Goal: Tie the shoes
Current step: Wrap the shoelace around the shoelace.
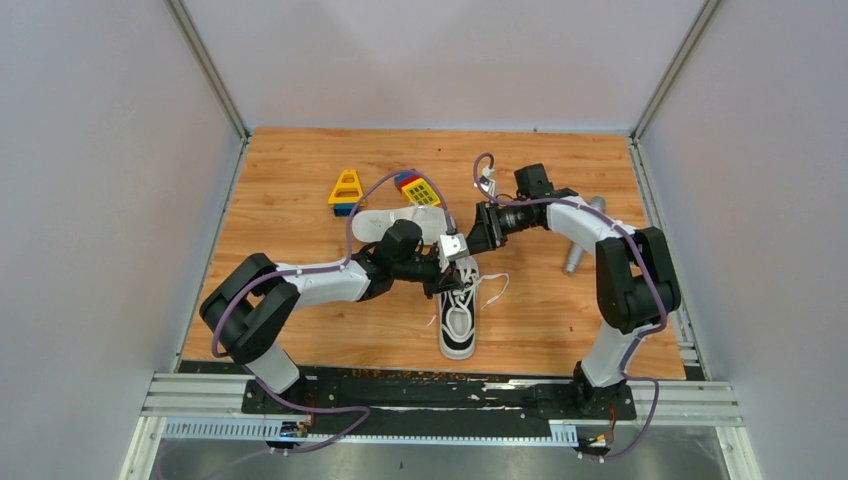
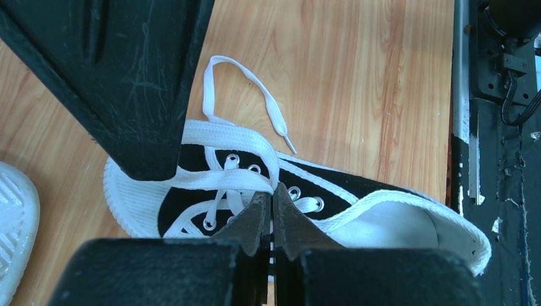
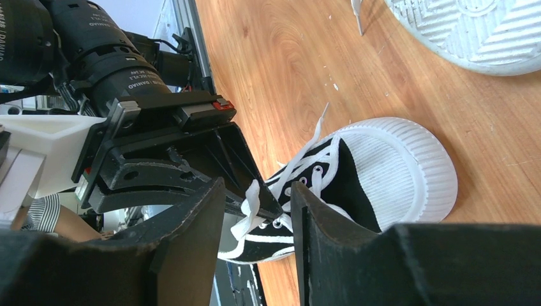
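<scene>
Left wrist view: the left jaws are pressed shut over the eyelet rows of the upright shoe (image 2: pixel 367 191), with a sliver of white lace (image 2: pixel 224 137) showing between their tips, so they appear to pinch it. The loose lace end curls on the bench (image 2: pixel 357 76) just beyond them. One right fingertip (image 2: pixel 148 162) hangs over the toe cap, touching or nearly touching a flat band of lace. In the right wrist view, the right jaws stand about half open and grip nothing; the left jaws' tip and a raised loop of lace sit in the gap between them, with the shoe's toe just below. In the top view, both jaws meet above the shoe's toe, with its heel toward the arm bases. The other shoe (image 3: pixel 472 25) lies sole up just beyond the jaws.
</scene>
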You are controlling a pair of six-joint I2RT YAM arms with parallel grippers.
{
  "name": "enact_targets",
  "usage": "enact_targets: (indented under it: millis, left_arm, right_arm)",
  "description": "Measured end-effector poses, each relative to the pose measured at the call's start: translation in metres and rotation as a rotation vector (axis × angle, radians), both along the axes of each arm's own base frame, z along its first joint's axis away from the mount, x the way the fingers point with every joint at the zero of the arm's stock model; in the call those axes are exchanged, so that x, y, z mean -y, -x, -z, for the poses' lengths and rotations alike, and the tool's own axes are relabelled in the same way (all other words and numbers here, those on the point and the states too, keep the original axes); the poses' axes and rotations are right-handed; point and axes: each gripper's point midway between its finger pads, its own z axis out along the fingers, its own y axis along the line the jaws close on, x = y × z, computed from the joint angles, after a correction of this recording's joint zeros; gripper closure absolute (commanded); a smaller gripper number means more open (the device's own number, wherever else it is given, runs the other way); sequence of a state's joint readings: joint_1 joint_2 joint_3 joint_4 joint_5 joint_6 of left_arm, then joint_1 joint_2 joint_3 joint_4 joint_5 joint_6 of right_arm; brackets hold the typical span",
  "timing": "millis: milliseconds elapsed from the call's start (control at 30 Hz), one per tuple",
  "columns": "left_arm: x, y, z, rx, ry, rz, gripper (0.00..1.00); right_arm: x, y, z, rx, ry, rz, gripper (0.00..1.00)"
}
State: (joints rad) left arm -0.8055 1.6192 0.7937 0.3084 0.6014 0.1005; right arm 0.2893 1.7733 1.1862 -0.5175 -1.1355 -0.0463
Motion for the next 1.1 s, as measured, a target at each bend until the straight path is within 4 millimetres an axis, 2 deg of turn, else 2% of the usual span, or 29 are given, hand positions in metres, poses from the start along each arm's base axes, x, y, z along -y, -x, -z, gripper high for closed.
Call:
enact_targets:
  millis: [167, 200, 333, 367, 433, 500, 700, 967, 1100]
  left_arm:
    - [0.0, 0.0, 0.0, 0.001, 0.0, -0.001, 1.0]
    - [0.0, 0.0, 0.0, 0.001, 0.0, -0.001, 1.0]
    - [0.0, 0.0, 0.0, 0.001, 0.0, -0.001, 1.0]
    - [0.0, 0.0, 0.0, 0.002, 0.0, -0.001, 0.96]
    - [0.0, -0.001, 0.0, 0.005, -0.003, -0.005, 0.85]
    - [-0.001, -0.002, 0.001, 0.009, -0.006, -0.011, 0.79]
    - [-0.003, -0.007, 0.003, 0.019, -0.021, -0.038, 0.76]
    - [-0.006, -0.015, 0.005, 0.023, -0.036, -0.089, 0.8]
    - [-0.006, -0.017, 0.006, 0.016, -0.04, -0.111, 0.93]
  right_arm:
    - [-0.003, 0.002, 0.007, -0.015, 0.008, -0.013, 0.61]
    - [-0.004, 0.003, 0.009, -0.018, 0.011, -0.015, 0.64]
    - [-0.005, 0.004, 0.013, -0.024, 0.021, -0.02, 0.96]
    - [-0.005, 0.004, 0.012, -0.028, 0.024, -0.02, 1.0]
    - [-0.006, 0.002, 0.012, -0.022, 0.03, -0.016, 1.0]
    - [-0.006, -0.002, 0.01, -0.011, 0.039, -0.007, 1.0]
    - [-0.006, -0.016, 0.004, 0.008, 0.077, 0.043, 1.0]
    - [-0.001, -0.024, 0.003, -0.011, 0.12, 0.108, 1.0]
    - [-0.001, -0.025, 0.001, -0.011, 0.123, 0.116, 1.0]
